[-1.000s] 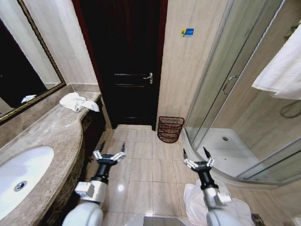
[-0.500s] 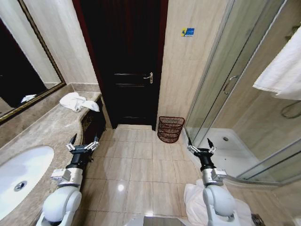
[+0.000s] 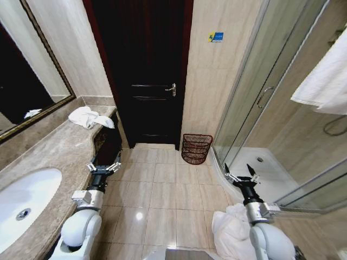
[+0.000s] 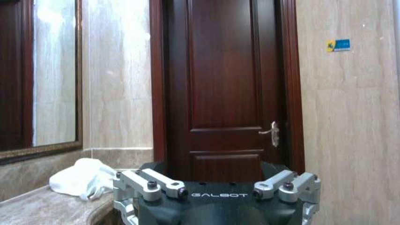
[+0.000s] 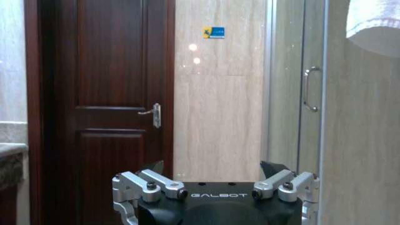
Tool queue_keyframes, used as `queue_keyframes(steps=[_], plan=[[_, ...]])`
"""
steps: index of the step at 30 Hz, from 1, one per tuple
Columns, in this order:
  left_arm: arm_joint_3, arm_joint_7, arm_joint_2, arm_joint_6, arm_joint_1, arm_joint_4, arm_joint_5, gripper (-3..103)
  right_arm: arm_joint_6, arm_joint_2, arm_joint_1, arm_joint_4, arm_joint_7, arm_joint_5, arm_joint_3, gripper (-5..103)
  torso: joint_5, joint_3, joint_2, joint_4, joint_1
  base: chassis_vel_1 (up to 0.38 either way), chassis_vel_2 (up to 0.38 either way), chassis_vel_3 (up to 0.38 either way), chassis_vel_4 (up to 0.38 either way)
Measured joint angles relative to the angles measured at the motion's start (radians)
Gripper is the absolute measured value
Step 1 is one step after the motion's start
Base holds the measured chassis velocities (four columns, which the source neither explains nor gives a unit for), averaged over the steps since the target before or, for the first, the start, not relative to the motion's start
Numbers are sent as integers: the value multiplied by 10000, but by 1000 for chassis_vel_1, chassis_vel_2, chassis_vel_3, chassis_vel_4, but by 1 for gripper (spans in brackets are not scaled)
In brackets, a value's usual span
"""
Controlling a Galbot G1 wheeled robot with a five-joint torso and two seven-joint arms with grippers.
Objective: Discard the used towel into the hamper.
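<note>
A crumpled white towel [image 3: 89,117] lies at the far end of the marble counter [image 3: 59,151], beside the door; in the left wrist view this towel [image 4: 81,178] sits on the counter's end ahead of the arm. The hamper [image 3: 196,148], a dark red-brown wire basket, stands on the floor against the wall between the door and the shower. My left gripper [image 3: 104,166] is open by the counter's front edge, well short of the towel. Near the shower's curved base, my right gripper [image 3: 242,176] is open and holds nothing.
A dark wooden door [image 3: 143,70] is shut straight ahead. The glass shower enclosure [image 3: 260,97] fills the right side, with a white towel [image 3: 325,76] hanging there. Another white cloth [image 3: 233,230] lies on the floor by my right arm. A sink [image 3: 24,197] sits in the counter.
Both arms have spread apart from the middle of the floor: the left one toward the counter, the right one toward the shower. Both grippers stay open.
</note>
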Motion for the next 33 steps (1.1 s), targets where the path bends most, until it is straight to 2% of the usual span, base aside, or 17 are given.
queue_keyframes(steps=[8, 15, 33], plan=[[-43, 54, -48, 27, 275, -325, -46, 100, 124, 60, -58, -82, 252, -233, -12, 100, 0, 0, 0, 0, 0, 0, 0, 0, 0], [62, 176, -218, 19, 237, -290, 314, 100, 336, 213, -171, -119, 58, -573, -28, 100, 0, 0, 0, 0, 0, 0, 0, 0, 0], [51, 358, -331, -28, 413, -553, 407, 100, 482, 223, -466, 365, -11, -639, 52, 100, 0, 0, 0, 0, -1, -7, 8, 6, -9]])
